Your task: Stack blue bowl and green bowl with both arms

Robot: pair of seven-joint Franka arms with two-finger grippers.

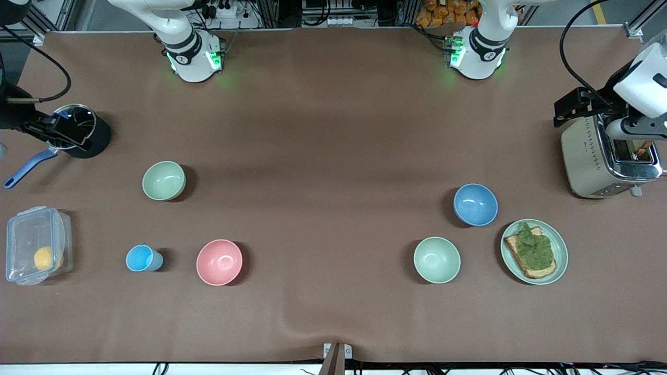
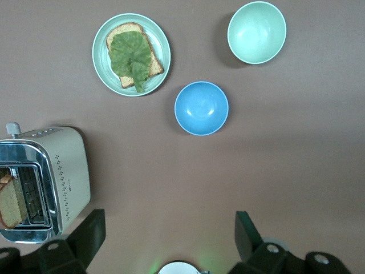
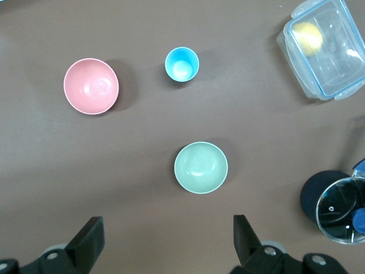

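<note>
The blue bowl (image 1: pixel 475 204) stands upright toward the left arm's end of the table and shows in the left wrist view (image 2: pixel 201 108). The sage-green bowl (image 1: pixel 163 180) stands upright toward the right arm's end and shows in the right wrist view (image 3: pixel 201 167). My left gripper (image 1: pixel 573 108) is open and empty, high up beside the toaster (image 1: pixel 599 159); its own view (image 2: pixel 169 221) shows bare table between the fingers. My right gripper (image 1: pixel 54 133) is open and empty, high over the pot (image 1: pixel 78 130); it also shows in its own view (image 3: pixel 168 224).
A paler mint-green bowl (image 1: pixel 436 259) and a green plate (image 1: pixel 561 245) with toast and a leaf lie near the blue bowl. A pink bowl (image 1: pixel 219 262), a light-blue cup (image 1: pixel 140 258) and a clear lidded box (image 1: pixel 36 245) holding a yellow fruit lie nearer the front camera than the sage-green bowl.
</note>
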